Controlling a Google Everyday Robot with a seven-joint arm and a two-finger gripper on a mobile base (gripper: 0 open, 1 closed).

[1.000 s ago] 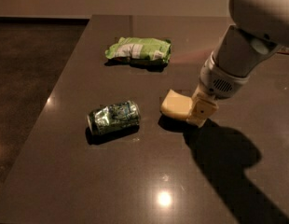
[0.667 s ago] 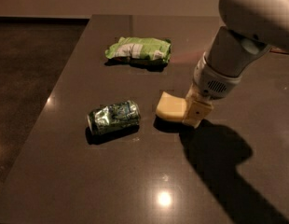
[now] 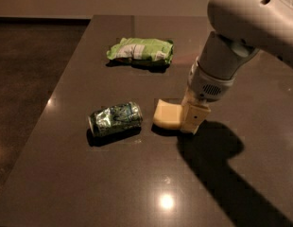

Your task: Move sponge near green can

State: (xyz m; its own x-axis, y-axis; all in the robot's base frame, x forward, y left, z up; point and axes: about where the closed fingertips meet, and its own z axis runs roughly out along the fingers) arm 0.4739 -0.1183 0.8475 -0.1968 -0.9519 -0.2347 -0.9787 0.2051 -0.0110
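Observation:
The pale yellow sponge (image 3: pixel 166 113) lies bent at table level, a short gap to the right of the dented green can (image 3: pixel 115 118), which lies on its side. My gripper (image 3: pixel 188 123) comes down from the upper right and is opening at the sponge's right end. One finger (image 3: pixel 194 117) shows in front; the other is hidden behind the sponge.
A light green and white snack bag (image 3: pixel 142 51) lies at the back of the dark table (image 3: pixel 90 183). The table's left edge runs close to the can's left. The arm's shadow falls on the table at the lower right.
My gripper has moved left and slightly toward the camera with the sponge, narrowing the gap to the can. The can and the bag have not moved.

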